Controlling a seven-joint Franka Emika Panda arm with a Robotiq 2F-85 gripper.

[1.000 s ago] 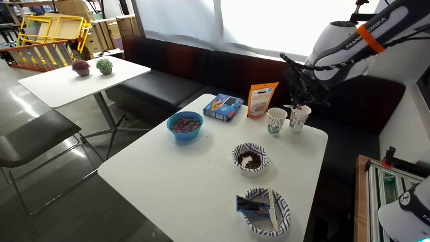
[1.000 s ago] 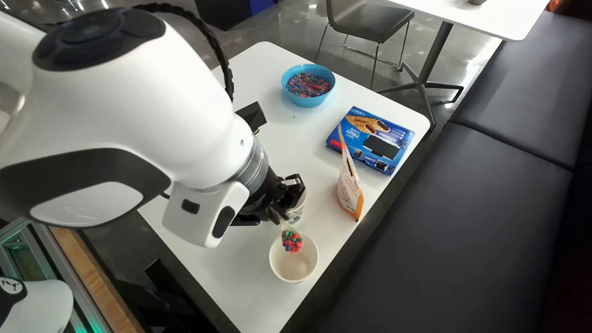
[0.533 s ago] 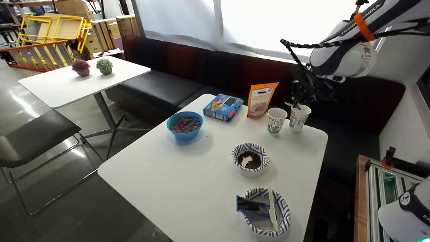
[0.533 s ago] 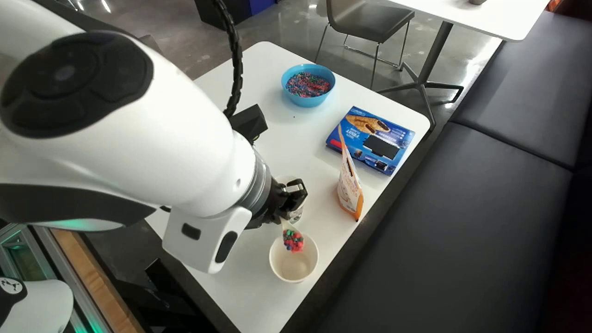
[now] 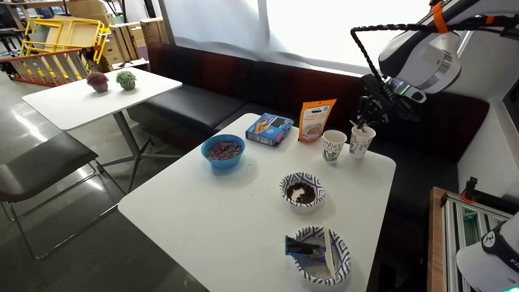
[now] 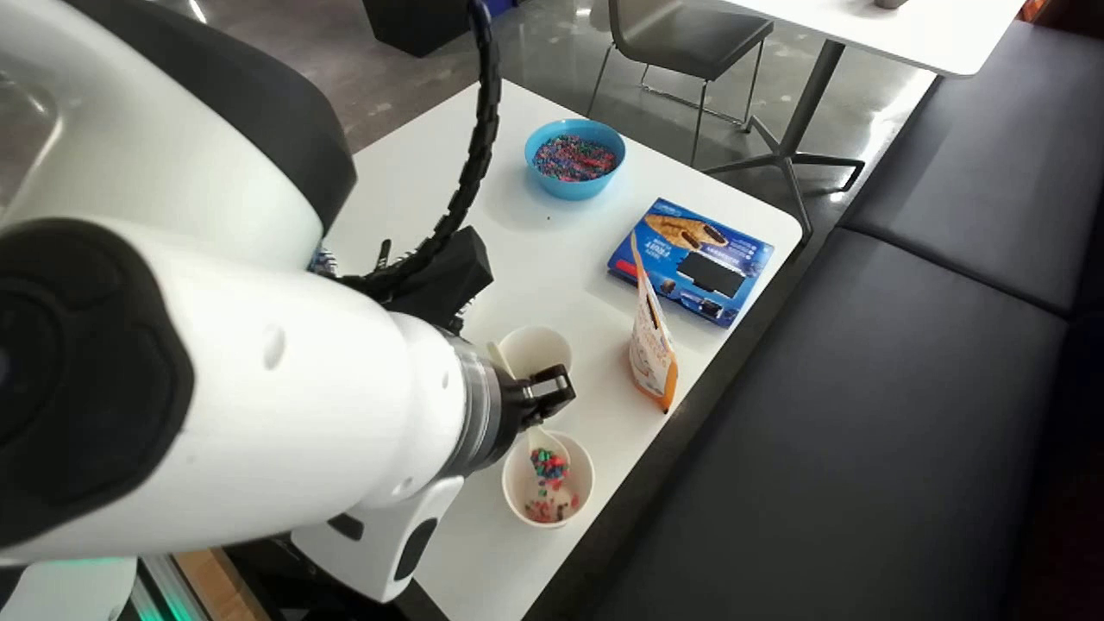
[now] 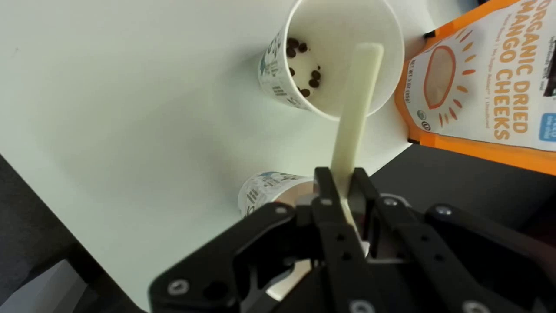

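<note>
My gripper is shut on the handle of a white spoon. In an exterior view, the spoon's bowl is tilted down over a white paper cup and still bears some red, green and blue bits. More bits show inside that cup. The cup also stands in an exterior view under the gripper, and partly hidden behind the fingers in the wrist view. A second paper cup beside it holds several dark round pieces. The spoon handle's end passes above this second cup in the wrist view.
An orange mango pouch stands upright near the cups. A blue box and a blue bowl of coloured bits are farther along the table. Two patterned bowls stand nearer; one holds dark pieces, one a wrapper and white utensil.
The gripper has rotated and tipped the spoon further down. Coloured bits now show in the cup, which looked empty before. The arm's links have swung, uncovering the second cup in an exterior view.
</note>
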